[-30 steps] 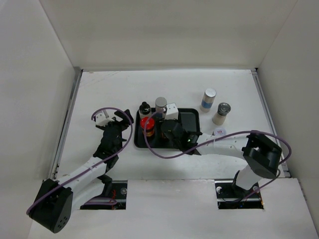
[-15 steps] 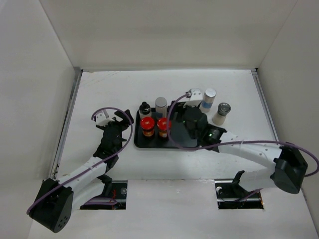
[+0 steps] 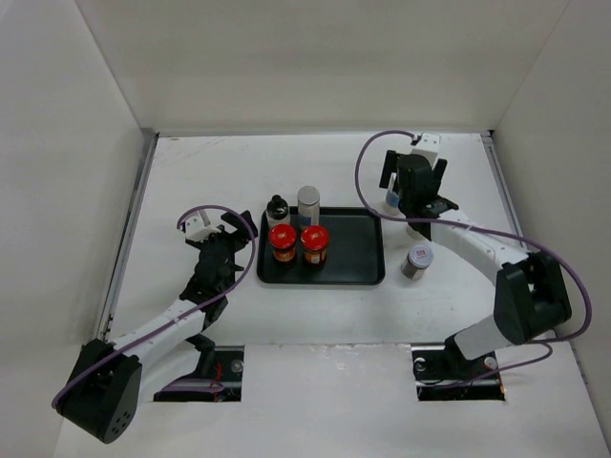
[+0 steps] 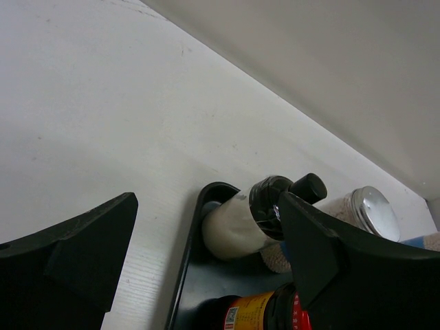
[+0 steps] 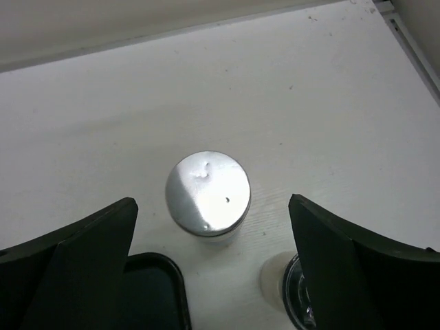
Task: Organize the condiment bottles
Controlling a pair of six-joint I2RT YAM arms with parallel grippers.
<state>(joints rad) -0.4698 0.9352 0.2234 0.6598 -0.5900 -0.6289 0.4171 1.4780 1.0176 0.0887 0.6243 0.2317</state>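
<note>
White table (image 3: 191, 181), plain white walls (image 3: 315, 67) all around. The left gripper (image 4: 206, 201) is spread wide and holding nothing, just off the left edge of the black tray (image 3: 368, 250). On the tray there's a black-capped bottle (image 3: 277, 208), a silver-lid shaker (image 3: 308, 199) and two red-lidded jars (image 3: 282, 240). The right gripper (image 5: 212, 203) is wide open above a second shaker (image 5: 208, 192) by the tray's far right corner. From the top view the arm hides most of that one. A third shaker (image 3: 417, 260) stands right of the tray. Labels are too blurry to read.
</note>
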